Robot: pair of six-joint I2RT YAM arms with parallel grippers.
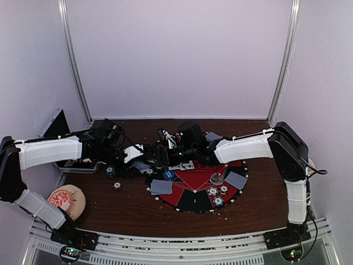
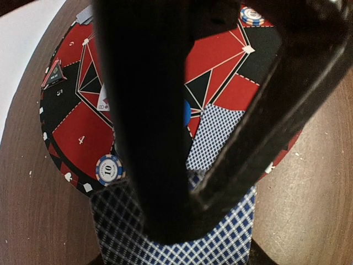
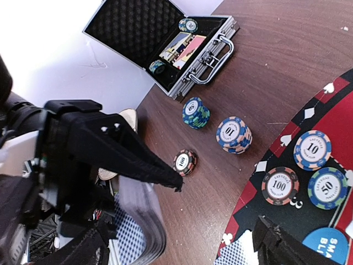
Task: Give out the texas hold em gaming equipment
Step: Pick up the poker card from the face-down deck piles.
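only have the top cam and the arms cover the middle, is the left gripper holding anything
Observer: Yes. The left gripper is closed on a deck of blue-backed cards.
Operator: and the right one
Observer: The right gripper is wide open, gripping nothing.
Operator: what are the loose chips on the left worth
Observer: A teal stack whose number I can't read for sure, a blue stack marked 10 and a reddish chip marked 100, all standing on the bare table.
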